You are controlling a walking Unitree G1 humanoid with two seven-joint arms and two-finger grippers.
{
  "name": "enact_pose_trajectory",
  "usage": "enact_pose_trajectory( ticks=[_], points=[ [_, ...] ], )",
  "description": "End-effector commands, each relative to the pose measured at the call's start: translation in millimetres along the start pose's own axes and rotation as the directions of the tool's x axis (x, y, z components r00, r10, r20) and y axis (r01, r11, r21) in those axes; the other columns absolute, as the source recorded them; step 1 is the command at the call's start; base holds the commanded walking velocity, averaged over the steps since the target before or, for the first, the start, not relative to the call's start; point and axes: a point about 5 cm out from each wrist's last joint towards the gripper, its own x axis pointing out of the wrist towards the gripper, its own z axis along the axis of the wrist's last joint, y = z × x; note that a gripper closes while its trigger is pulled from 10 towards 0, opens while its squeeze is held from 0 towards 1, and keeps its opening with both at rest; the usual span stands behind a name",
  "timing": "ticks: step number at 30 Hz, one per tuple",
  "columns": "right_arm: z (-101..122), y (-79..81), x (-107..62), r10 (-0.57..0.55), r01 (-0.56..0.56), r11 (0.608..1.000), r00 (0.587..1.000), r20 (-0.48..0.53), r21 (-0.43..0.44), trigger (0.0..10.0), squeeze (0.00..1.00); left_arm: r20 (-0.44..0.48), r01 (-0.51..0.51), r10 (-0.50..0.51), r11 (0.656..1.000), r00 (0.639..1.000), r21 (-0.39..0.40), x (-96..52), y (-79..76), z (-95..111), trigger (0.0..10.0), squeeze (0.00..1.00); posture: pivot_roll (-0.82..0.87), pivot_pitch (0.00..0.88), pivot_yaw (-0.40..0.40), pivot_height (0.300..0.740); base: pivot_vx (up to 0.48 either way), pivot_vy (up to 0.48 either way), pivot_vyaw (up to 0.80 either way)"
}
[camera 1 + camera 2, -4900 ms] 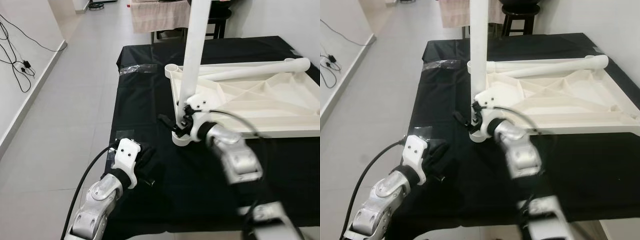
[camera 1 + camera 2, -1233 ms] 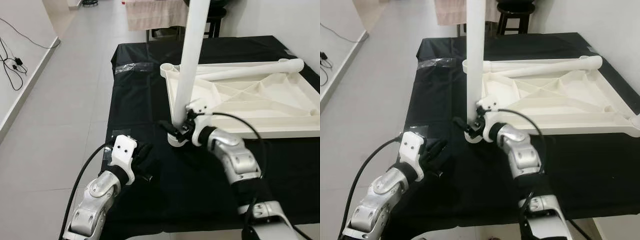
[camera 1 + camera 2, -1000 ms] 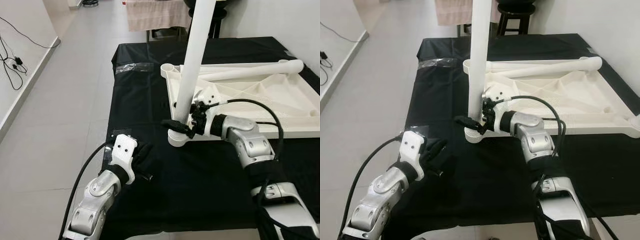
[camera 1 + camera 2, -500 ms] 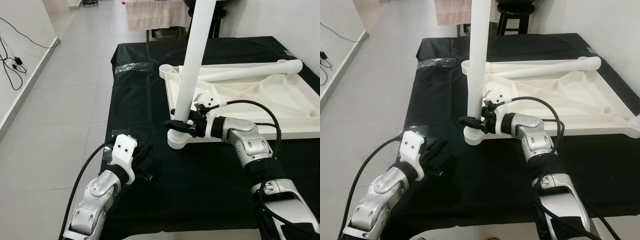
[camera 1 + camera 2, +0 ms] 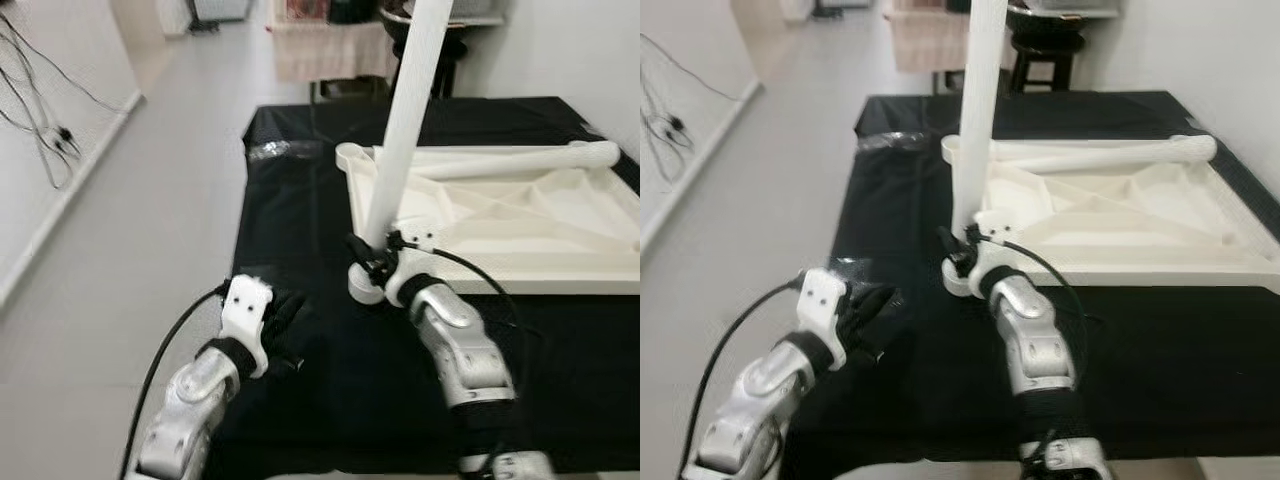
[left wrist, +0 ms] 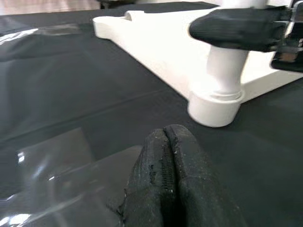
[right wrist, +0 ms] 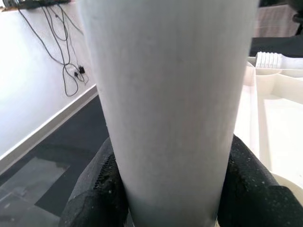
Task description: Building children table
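White plastic dominates your scene: the upturned table top [image 5: 520, 225] lies underside-up on the black cloth [image 5: 300, 220] that covers the work surface, its ribbed frame facing the ceiling. At the tray's near left corner a round socket [image 5: 364, 285] carries the upright leg [image 5: 405, 110], a long white tube leaning slightly to your right as it rises. A second leg [image 5: 500, 160] lies flat along the far edge of the table top, its threaded end pointing left.

Your right gripper [image 5: 372, 258] sits at the base of the upright leg, just above the socket. From the right wrist camera you see one black finger [image 7: 102, 175] on each side of the tube, both pressed against it, so the tool is clamped around the leg at its lowest part. The silver forearm runs back toward you across the cloth, with a black cable looping over it.

Your left gripper [image 5: 285, 320] rests low over the cloth at the near left of the table, well apart from the table top. In the left wrist camera its two fingers [image 6: 156, 189] lie pressed together with no gap, holding nothing. A patch of clear tape [image 6: 52, 170] shines on the cloth beside them, and another strip [image 5: 275, 150] glints near the far left corner.

Grey floor tiles [image 5: 150, 220] stretch to your left, with cables [image 5: 45, 120] trailing down the white wall.
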Motion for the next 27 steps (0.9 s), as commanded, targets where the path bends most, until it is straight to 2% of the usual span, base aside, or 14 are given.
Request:
enact_pose_trajectory(
  ticks=[1, 2, 4, 5, 6, 11, 12, 13, 15, 17, 24, 25, 26, 27],
  points=[
    [-35, -8.4, -6.4, -0.028, 0.038, 0.998, 0.987, -0.16, 0.059, 0.0, 0.0, -0.018, 0.012, -0.012, 1.0, 1.0, -0.007, -0.2, 0.0, -4, 10.0, 0.0, 0.01, 0.119, 0.005, 0.74, 0.0, 0.0, 0.0],
    [-32, -1.0, -6.6, -0.009, 0.01, 1.0, 0.987, -0.16, 0.004, 10.0, 0.0, -0.016, 0.001, -0.001, 1.0, 1.0, -0.002, -0.6, -0.1, -4, 10.0, 0.0, 0.02, 0.124, 0.006, 0.74, 0.0, 0.0, 0.0],
    [-32, 2.0, -7.4, 0.017, -0.014, 1.0, 0.986, -0.168, 0.02, 10.0, 0.0, -0.015, -0.003, 0.003, 1.0, 1.0, -0.002, -0.6, -0.2, -4, 10.0, 0.0, 0.02, 0.12, 0.005, 0.74, 0.0, 0.0, 0.0],
    [-31, 5.7, -8.0, 0.074, -0.067, 0.997, 0.985, -0.159, 0.047, 10.0, 0.79, -0.014, -0.005, 0.005, 1.0, 1.0, -0.002, -0.5, -0.7, -4, 10.0, 0.0, 0.02, 0.122, 0.007, 0.74, 0.0, 0.0, 0.0],
    [-28, 8.2, -8.3, 0.122, -0.113, 0.991, 0.982, -0.143, 0.07, 10.0, 1.0, -0.014, -0.005, 0.005, 1.0, 1.0, -0.002, -0.4, -1.1, -4, 10.0, 0.0, 0.02, 0.122, 0.007, 0.74, 0.0, 0.0, 0.0],
    [-13, 18.1, -7.7, 0.314, -0.312, 0.949, 0.946, -0.085, 0.041, 10.0, 1.0, -0.016, 0.002, -0.002, 1.0, 1.0, -0.007, -0.1, -2.2, -4, 10.0, 0.0, 0.02, 0.12, 0.009, 0.74, 0.0, 0.0, 0.0],
    [-7, 19.0, -7.2, 0.386, -0.385, 0.923, 0.92, -0.072, 0.022, 10.0, 0.7, -0.017, 0.004, -0.005, 1.0, 1.0, -0.009, 0.0, -2.7, -4, 10.0, 0.0, 0.02, 0.119, 0.008, 0.74, 0.0, 0.0, 0.0],
    [-2, 18.0, -7.0, 0.452, -0.453, 0.892, 0.89, -0.063, -0.005, 10.0, 0.0, -0.017, 0.006, -0.006, 1.0, 1.0, -0.01, 0.3, -3.1, -4, 10.0, 0.0, 0.03, 0.117, 0.008, 0.74, 0.0, 0.0, 0.0],
    [2, 15.5, -7.0, 0.505, -0.507, 0.862, 0.861, -0.062, -0.02, 10.0, 0.0, -0.018, 0.007, -0.007, 1.0, 1.0, -0.009, 0.5, -3.5, -5, 10.0, 0.0, 0.03, 0.116, 0.007, 0.74, 0.0, 0.0, 0.0],
    [9, -1.2, -2.5, 0.558, -0.564, 0.824, 0.824, -0.094, -0.05, 10.0, 0.0, -0.017, 0.008, -0.008, 1.0, 1.0, -0.012, 1.0, -3.6, -5, 10.0, 0.0, 0.02, 0.114, 0.001, 0.74, 0.0, 0.0, 0.0],
    [28, -31.6, 13.2, 0.524, -0.534, 0.842, 0.843, -0.125, -0.073, 10.0, 0.0, -0.013, 0.004, -0.005, 1.0, 1.0, -0.014, 1.8, -4.0, -4, 10.0, 0.0, 0.03, 0.11, -0.008, 0.74, 0.0, 0.0, 0.0],
    [35, -35.2, 17.3, 0.526, -0.535, 0.842, 0.843, -0.115, -0.07, 2.6, 0.0, -0.012, 0.003, -0.003, 1.0, 1.0, -0.014, 2.3, -4.9, -4, 10.0, 0.0, 0.03, 0.108, -0.013, 0.74, 0.0, 0.0, 0.0],
    [38, -35.0, 18.8, 0.538, -0.546, 0.835, 0.836, -0.108, -0.066, 0.0, 0.0, -0.012, 0.003, -0.003, 1.0, 1.0, -0.014, 2.5, -5.5, -4, 10.0, 0.0, 0.03, 0.108, -0.016, 0.74, 0.0, 0.0, 0.0],
    [38, -35.0, 18.8, 0.538, -0.546, 0.835, 0.836, -0.108, -0.066, 0.0, 0.0, -0.012, 0.003, -0.003, 1.0, 1.0, -0.014, 2.5, -5.5, -4, 10.0, 0.0, 0.03, 0.108, -0.016, 0.74, 0.0, 0.0, 0.0]
  ],
)
